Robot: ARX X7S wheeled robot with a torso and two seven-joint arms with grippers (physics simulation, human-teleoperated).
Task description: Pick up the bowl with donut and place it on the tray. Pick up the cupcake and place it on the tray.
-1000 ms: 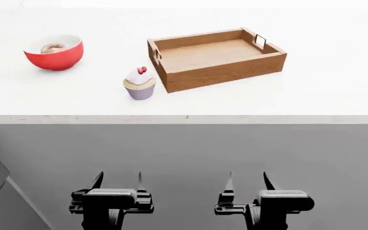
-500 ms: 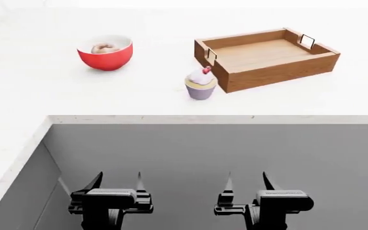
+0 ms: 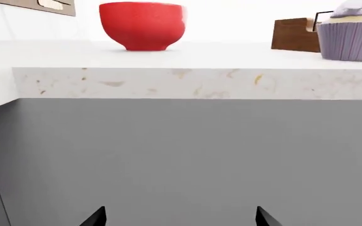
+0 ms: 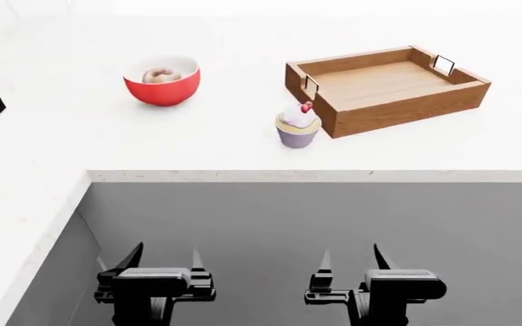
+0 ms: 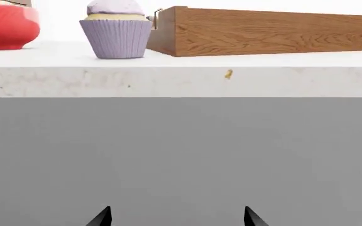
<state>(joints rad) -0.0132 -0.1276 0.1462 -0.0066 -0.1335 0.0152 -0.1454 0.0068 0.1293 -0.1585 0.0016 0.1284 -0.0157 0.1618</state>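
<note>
I see a glossy red bowl (image 4: 162, 87), grained wooden tray (image 4: 406, 107) with thin metal handles (image 4: 442, 64), and speckled stone-like white countertop (image 3: 193, 84).

Cupcake (image 4: 298, 126) crowds the tray's (image 4: 408, 110) near corner; bowl (image 4: 162, 82) stands clear.

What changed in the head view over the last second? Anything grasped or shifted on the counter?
Only the view moved: the bowl, cupcake and tray all slid rightward in the head view, and the counter's left corner came into sight. Their layout is unchanged: donut in the bowl, cupcake just off the tray's near corner. Nothing was grasped. The left gripper and right gripper stayed open, low in front of the counter.
</note>
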